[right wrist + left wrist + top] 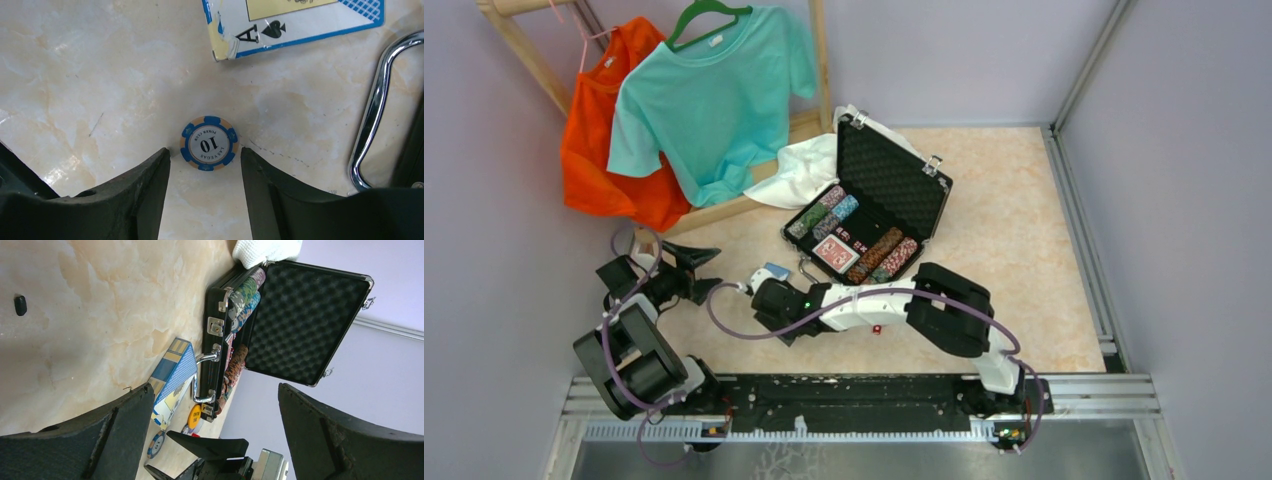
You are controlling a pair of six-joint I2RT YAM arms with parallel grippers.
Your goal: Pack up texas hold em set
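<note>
The blue card deck (295, 20) runs off the top edge in the right wrist view, the case's silver handle (372, 110) off the right. From above, the right gripper (749, 288) hides the blue chip (208, 143) beneath it.

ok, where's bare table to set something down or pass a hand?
Widest bare patch: table right of the case, out to the side rail. Smaller strip beyond the lid, along the back wall. Crowded: in front of the case handle, with blue deck, chip and right end effector; back left, shirts and white cloth.
</note>
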